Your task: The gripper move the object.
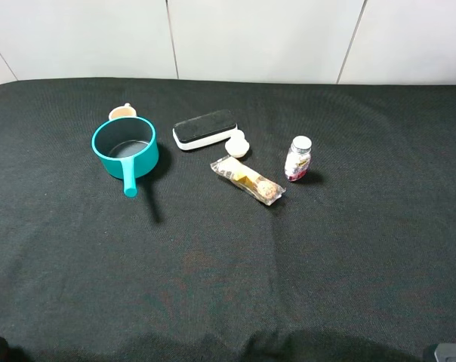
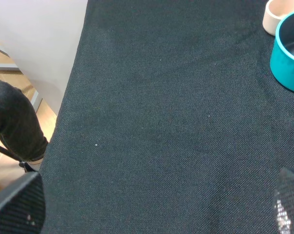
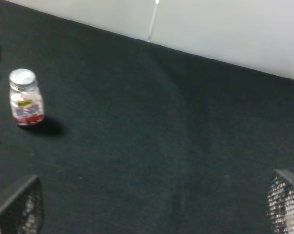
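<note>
The right pincer [image 3: 152, 214] hung wide open and empty, well apart from the bottle [image 1: 298, 158] standing upright on the worktop [image 1: 326, 264] just right of the snack bar [image 1: 248, 180]; light, rigid and probably slippery, it looked best gripped around its body below the cap.

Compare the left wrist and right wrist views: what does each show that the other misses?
Only the left wrist view shows the teal pot's rim, a small beige cup beside it, and a dark-trousered leg off the table edge. Only the right wrist view shows the small clear bottle with a silver cap, standing upright. Both share the black table cloth and open claw fingers at the corners.
</note>
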`<state>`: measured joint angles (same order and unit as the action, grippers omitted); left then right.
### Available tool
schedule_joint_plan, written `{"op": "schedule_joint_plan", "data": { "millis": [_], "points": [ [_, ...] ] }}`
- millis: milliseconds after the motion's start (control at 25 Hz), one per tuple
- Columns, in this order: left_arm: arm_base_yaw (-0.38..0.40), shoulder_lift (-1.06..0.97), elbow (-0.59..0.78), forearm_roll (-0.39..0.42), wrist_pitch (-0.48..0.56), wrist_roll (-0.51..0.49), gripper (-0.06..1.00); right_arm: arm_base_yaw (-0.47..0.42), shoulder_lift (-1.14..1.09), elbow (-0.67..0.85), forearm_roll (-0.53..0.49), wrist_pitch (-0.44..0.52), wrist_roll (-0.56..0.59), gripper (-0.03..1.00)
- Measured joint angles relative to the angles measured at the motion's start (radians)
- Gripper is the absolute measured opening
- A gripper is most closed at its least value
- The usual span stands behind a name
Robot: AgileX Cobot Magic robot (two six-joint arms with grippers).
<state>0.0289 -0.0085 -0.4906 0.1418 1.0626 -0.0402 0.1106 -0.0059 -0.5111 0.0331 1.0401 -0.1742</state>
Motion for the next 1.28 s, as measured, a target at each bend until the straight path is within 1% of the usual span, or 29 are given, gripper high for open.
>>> {"op": "schedule_joint_plan", "data": {
  "millis": [200,1280],
  "points": [
    [0.0,0.0,0.0,0.0,0.0,0.0,0.99,0.0,0.0,0.0,0.012,-0.022,0.032,0.69],
    [0.0,0.0,0.0,0.0,0.0,0.0,0.99,0.0,0.0,0.002,0.021,-0.023,0.036,0.69]
  ]
}}
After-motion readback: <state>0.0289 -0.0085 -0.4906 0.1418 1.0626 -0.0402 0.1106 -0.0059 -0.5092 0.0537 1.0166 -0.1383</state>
